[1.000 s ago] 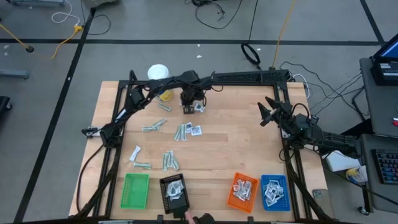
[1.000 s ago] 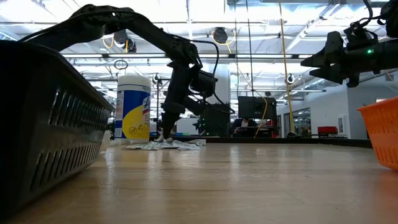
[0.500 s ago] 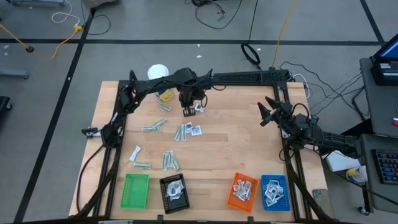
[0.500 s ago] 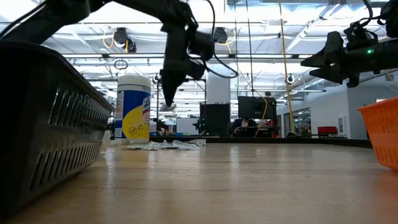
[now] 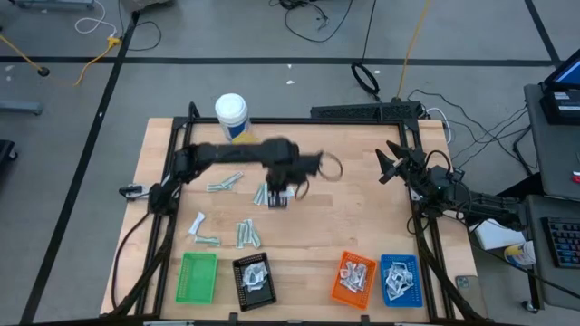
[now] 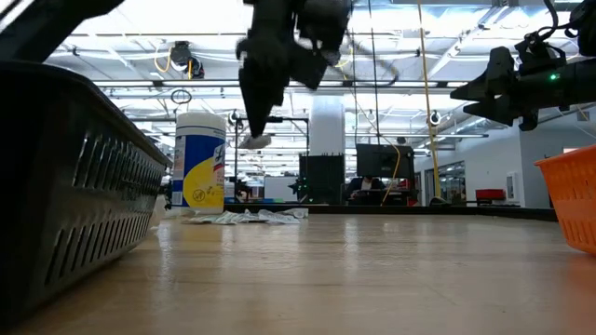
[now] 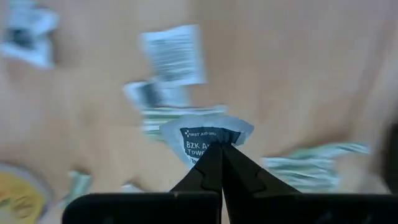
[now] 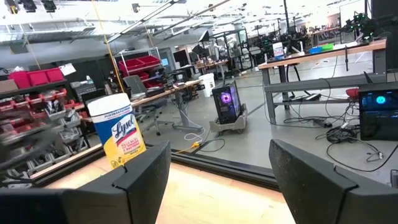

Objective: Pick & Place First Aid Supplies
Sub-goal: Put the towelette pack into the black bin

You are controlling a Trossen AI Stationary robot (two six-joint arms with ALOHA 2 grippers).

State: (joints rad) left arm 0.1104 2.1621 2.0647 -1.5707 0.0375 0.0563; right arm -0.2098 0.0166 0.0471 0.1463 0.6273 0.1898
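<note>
The wooden desk [image 5: 317,226] is carrying loose flat packets [image 5: 245,234] near its middle. Above them the left gripper [image 7: 219,149] is pinching a crinkled square sachet [image 7: 205,138], whose print only the left wrist view is showing. The right gripper [image 5: 385,165] is hanging spread wide at the right edge.

I see my left arm stretched across the middle of the table, its wrist raised well above the surface. The left gripper [image 7: 221,151] points down, its two dark fingers pressed together on the edge of a small sachet [image 7: 205,134] that hangs under them. My right arm waits at the right edge of the table, lifted in the air. The right gripper [image 5: 388,163] has its fingers [image 8: 140,168] spread wide with nothing between them.
</note>
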